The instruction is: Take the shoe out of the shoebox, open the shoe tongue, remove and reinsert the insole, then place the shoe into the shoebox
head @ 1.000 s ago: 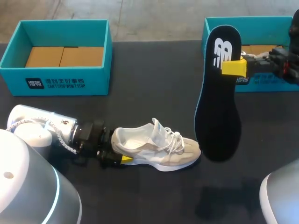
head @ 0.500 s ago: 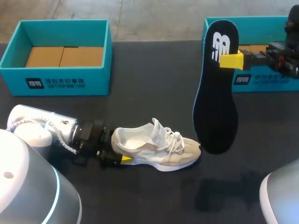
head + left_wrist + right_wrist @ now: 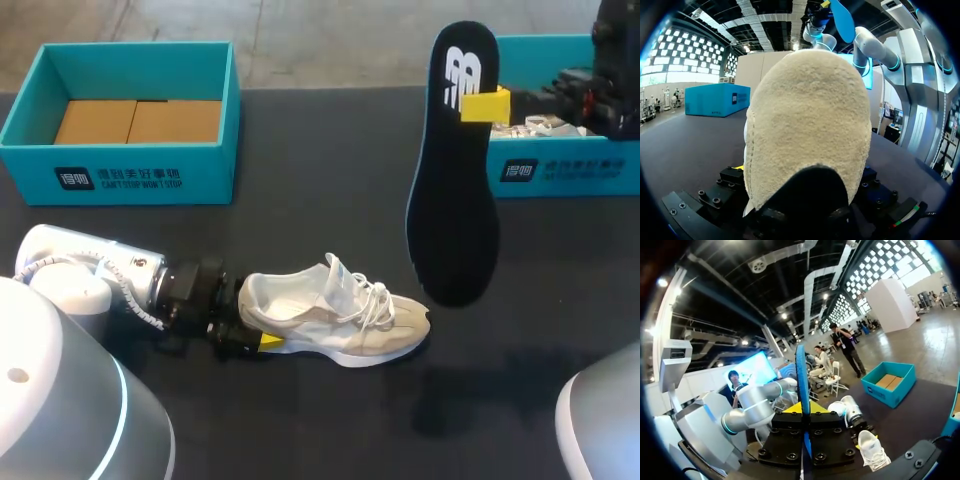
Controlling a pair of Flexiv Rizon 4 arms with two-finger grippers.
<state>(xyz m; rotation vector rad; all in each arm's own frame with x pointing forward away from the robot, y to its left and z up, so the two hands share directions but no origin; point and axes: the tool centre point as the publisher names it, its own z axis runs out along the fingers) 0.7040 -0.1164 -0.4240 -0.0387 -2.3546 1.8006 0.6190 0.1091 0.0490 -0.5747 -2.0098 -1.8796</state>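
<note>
Left box: you are looking at a teal shoebox, upper left, holding brown cardboard.
Right box: teal shoebox, upper right edge; the right arm is hiding part of its inside.
Insole: right of centre, hanging toe-down; the right gripper is pinching its heel end.
Shoe: lower centre, resting on its sole; the left gripper is clamping its heel.
Room: dark table is showing between the boxes.

Head camera: fixed above and behind the robot, looked down on the whole table at middle range. Left wrist camera: low over the table, hard against the heel of the shoe, faced along it toward the raised insole. Right wrist camera: high, sighted along the insole's edge down at the distant shoe; all three views shared both.
</note>
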